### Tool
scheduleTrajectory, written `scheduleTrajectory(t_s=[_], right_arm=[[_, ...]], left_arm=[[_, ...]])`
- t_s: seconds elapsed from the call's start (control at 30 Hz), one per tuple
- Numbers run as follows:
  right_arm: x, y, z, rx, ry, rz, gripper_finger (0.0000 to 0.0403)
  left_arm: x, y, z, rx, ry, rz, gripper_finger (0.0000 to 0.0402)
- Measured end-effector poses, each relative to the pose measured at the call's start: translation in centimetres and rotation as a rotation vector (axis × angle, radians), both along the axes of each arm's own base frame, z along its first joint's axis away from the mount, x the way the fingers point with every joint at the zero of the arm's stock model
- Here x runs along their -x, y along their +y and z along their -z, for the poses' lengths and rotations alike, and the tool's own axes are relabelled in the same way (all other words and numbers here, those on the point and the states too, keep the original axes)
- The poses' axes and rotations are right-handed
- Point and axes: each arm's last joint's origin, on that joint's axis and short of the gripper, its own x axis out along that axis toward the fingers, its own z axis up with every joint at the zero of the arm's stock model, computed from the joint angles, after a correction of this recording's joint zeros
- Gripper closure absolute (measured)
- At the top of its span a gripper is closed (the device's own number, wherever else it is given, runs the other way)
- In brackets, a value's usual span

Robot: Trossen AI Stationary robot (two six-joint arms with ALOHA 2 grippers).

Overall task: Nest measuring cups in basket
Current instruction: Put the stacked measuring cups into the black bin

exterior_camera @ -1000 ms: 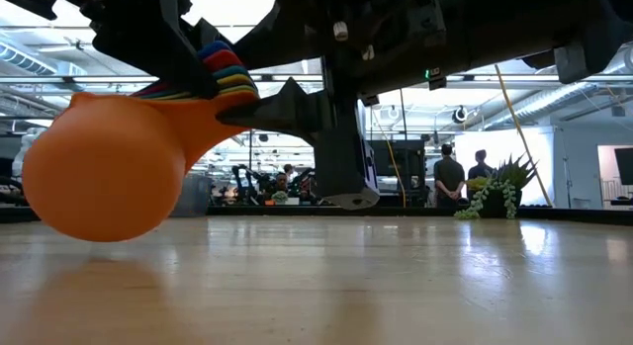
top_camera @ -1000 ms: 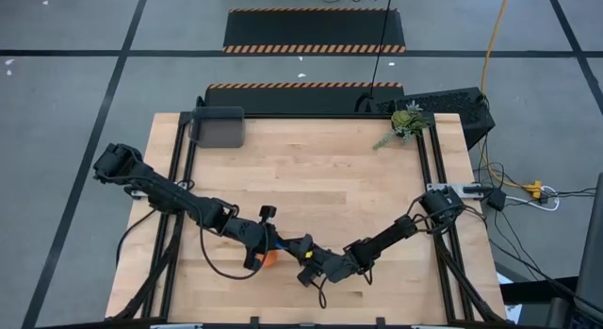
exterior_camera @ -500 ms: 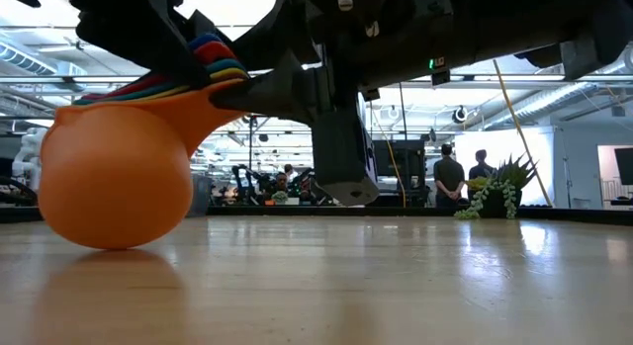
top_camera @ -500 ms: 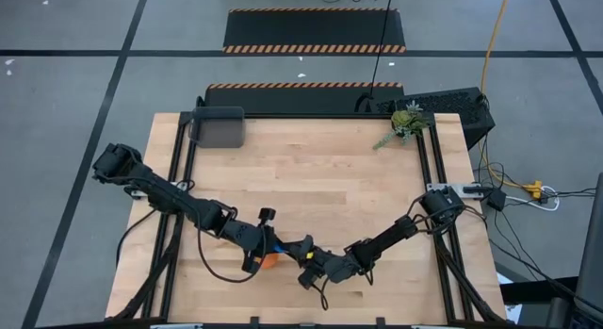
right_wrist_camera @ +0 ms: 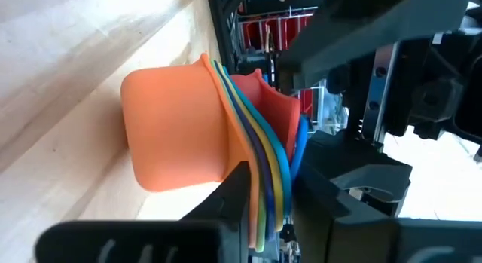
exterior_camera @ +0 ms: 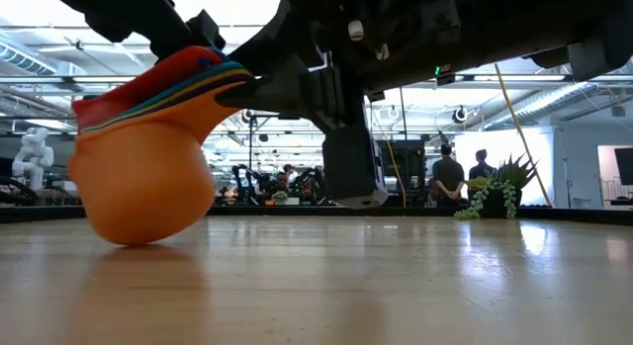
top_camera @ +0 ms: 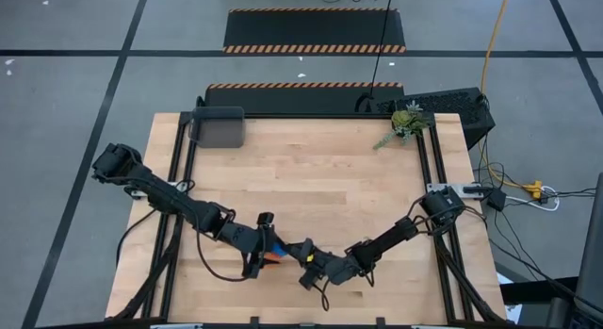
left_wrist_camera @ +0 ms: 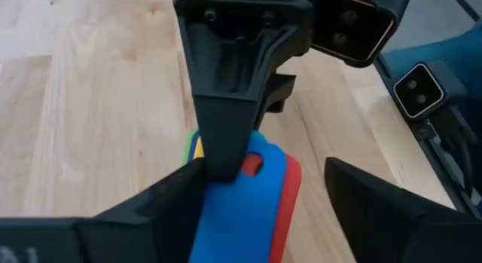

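Note:
The measuring cups [top_camera: 272, 256] are nested in one stack near the table's front edge, orange cup [exterior_camera: 138, 177] outermost and red on top. The orange cup's round bottom [exterior_camera: 148, 236] rests on the wood and the stack is tilted. My right gripper [right_wrist_camera: 271, 176] is shut on the stacked handles. My left gripper [left_wrist_camera: 263, 169] is open, with a finger on either side of the same handles; whether one finger touches them I cannot tell. The dark grey basket [top_camera: 219, 128] stands at the far left corner. My right gripper pinches the stacked flat handles [right_wrist_camera: 265, 189] between its two fingers, near their free ends. One finger [left_wrist_camera: 226, 112] lies on the top blue handle [left_wrist_camera: 252, 191]. The fingers come level from the table's right and lie along the handles. The stack is tilted, the orange cup's bottom on the table.
A green plant sprig [top_camera: 405, 122] lies at the far right corner. Bare wood [top_camera: 320, 178] stretches between the arms and the basket. People stand in the room behind the table [exterior_camera: 460, 177].
My left gripper has opened and let go of the handles. My right gripper has shut on them. The stack has tipped further, its bottom now on the table.

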Motion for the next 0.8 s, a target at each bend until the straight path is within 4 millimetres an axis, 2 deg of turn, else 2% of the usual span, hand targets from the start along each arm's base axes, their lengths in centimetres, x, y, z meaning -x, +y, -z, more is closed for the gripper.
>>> scheduleTrajectory(t_s=[0.17, 0.33, 0.5, 0.8], right_arm=[[0.0, 0.0, 0.0, -0.005, -0.004, 0.002, 0.0353], [0.0, 0.0, -0.1, -0.01, -0.008, -0.001, 0.0352], [-0.1, 0.0, -0.3, -0.022, -0.024, -0.006, 0.0352], [-0.1, 0.0, -0.3, -0.022, -0.019, 0.001, 0.0351]], left_arm=[[0.0, 0.0, 0.0, -0.01, -0.008, -0.009, 0.0113], [0.1, 0.0, -0.3, -0.017, -0.013, -0.007, 0.0129], [0.9, 0.1, -1.4, -0.011, -0.03, -0.001, 0.0143], [1.7, 0.2, -2.1, -0.001, -0.022, 0.003, 0.0136]])
